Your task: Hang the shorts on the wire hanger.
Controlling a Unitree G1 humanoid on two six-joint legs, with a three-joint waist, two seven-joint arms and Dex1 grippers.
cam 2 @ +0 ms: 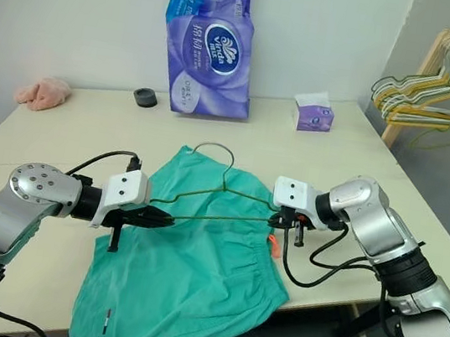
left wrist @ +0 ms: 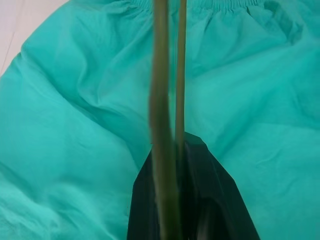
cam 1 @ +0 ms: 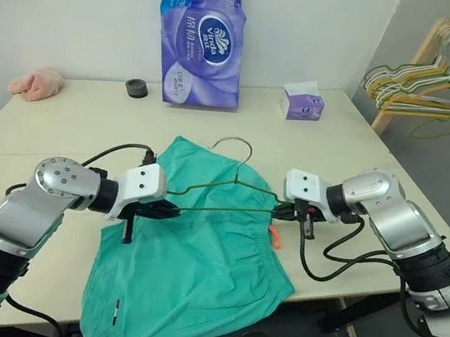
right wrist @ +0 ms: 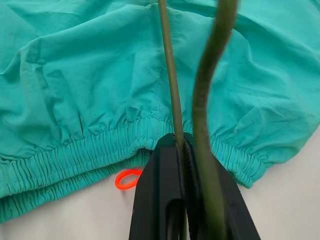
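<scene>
One shorts (cam 1: 184, 273); one wire hanger (cam 1: 230, 193) — two end effectors clamping it.

Teal-green shorts (cam 1: 186, 256) with an orange tag (cam 1: 275, 237) are lying on a cream table (cam 1: 81, 113). A dark olive-green hanger (cam 1: 230, 190) is showing above them. A purple and white tissue pack (cam 1: 201, 34), a black tape roll (cam 1: 137, 88) and a pink cloth (cam 1: 36, 83) are sitting behind.
</scene>
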